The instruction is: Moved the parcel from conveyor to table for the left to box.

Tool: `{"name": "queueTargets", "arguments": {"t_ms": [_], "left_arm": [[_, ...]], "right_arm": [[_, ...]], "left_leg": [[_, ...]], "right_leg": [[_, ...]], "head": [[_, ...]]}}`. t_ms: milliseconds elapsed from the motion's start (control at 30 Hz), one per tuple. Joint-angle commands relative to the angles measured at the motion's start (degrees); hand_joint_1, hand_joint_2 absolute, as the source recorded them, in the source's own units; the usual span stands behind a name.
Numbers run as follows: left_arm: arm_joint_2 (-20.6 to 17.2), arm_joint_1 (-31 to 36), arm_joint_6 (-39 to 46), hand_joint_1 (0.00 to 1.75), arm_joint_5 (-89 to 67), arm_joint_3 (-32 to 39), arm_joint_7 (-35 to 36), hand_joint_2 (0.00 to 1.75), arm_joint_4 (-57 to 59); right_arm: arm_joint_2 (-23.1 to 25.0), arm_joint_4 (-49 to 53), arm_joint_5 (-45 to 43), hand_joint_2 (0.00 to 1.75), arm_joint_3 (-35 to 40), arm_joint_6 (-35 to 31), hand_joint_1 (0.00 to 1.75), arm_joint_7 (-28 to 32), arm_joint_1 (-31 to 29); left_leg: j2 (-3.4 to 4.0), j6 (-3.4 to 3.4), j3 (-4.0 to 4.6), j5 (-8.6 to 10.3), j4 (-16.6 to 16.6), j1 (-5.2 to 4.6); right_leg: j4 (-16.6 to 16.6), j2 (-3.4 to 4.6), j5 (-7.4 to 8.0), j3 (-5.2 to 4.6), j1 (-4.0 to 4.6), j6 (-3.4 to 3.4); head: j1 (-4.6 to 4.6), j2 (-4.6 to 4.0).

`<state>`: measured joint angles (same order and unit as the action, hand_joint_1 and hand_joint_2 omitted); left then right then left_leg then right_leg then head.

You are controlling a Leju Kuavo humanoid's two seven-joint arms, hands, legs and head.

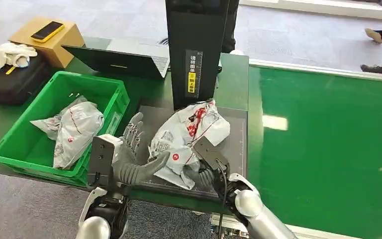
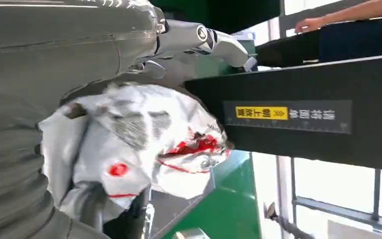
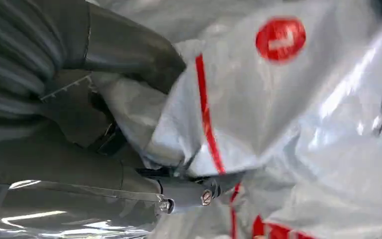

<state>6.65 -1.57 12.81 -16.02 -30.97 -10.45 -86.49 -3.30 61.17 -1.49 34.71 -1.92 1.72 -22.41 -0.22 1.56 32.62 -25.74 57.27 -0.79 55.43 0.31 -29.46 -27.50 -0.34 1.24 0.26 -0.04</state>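
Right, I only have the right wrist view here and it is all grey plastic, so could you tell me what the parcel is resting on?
Observer: The parcel lies on the dark mat on the table, just in front of the black post.
Operator: Thank you. Where is the other hand?
Observer: The left hand is open just left of the parcel, with its thumb close to the bag.
Operator: And what is on that hand's far side?
Observer: A green crate, with another grey parcel lying inside it.
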Motion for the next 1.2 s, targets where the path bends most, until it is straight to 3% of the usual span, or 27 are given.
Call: {"name": "queueTargets", "arguments": {"t_ms": [33, 200, 433, 700, 933, 1200], "left_arm": [[-2.04, 1.42, -0.13, 0.00, -0.24, -1.16, 0.82, 1.75, 1.58], [-2.22, 0.07, 0.50, 0.00, -0.57, -0.59, 0.36, 1.75, 0.94], [-1.65, -1.08, 1.71, 0.00, -1.33, 0.68, -1.52, 1.75, 1.07], [-1.58, -2.27, 1.64, 0.00, -1.68, 1.97, -2.83, 1.75, 0.09], [-1.30, -1.29, -0.72, 0.00, -3.72, 1.47, -2.08, 1.75, 1.21], [0.39, 6.03, -6.11, 0.00, -17.40, -4.94, 1.69, 1.75, 15.19]], "right_arm": [[-1.06, -9.29, -2.32, 1.75, 0.84, 1.86, 0.00, -1.13, -3.10], [-4.14, 2.06, -6.55, 1.75, -4.36, 2.57, 0.00, 0.52, -1.12], [-7.17, 26.24, -14.25, 1.75, -14.98, 3.05, 0.00, 11.16, 5.81], [-2.22, 47.01, -14.67, 1.75, -23.62, 0.93, 0.00, 20.47, 17.01], [1.09, 51.02, -14.27, 1.75, -26.71, 0.68, 0.00, 23.10, 20.61], [3.80, 50.04, -13.23, 1.75, -27.64, 2.90, 0.00, 22.38, 19.66]], "left_leg": [[-0.03, -0.14, -0.13, 0.05, -0.12, 0.02], [-0.08, -0.10, -0.09, 0.05, -0.04, 0.00], [-0.14, -0.14, 0.02, 0.02, -0.01, -0.06], [-0.23, -0.19, -0.01, -0.03, -0.06, -0.02], [-0.18, -0.18, -0.01, -0.01, -0.09, 0.00], [-0.19, -0.12, -0.12, 0.02, -0.13, -0.03]], "right_leg": [[-0.10, -0.06, 0.03, 0.13, 0.00, -0.03], [-0.03, -0.11, 0.01, 0.06, -0.02, -0.02], [0.02, -0.18, -0.04, 0.01, -0.08, 0.00], [-0.07, -0.25, -0.08, 0.05, -0.03, -0.08], [-0.09, -0.22, -0.07, 0.04, -0.01, -0.13], [-0.13, -0.23, -0.04, 0.11, -0.05, -0.10]], "head": [[0.00, 0.00], [0.02, 0.02], [0.00, 0.02], [-0.02, 0.00], [0.00, 0.00], [0.02, 0.00]]}}
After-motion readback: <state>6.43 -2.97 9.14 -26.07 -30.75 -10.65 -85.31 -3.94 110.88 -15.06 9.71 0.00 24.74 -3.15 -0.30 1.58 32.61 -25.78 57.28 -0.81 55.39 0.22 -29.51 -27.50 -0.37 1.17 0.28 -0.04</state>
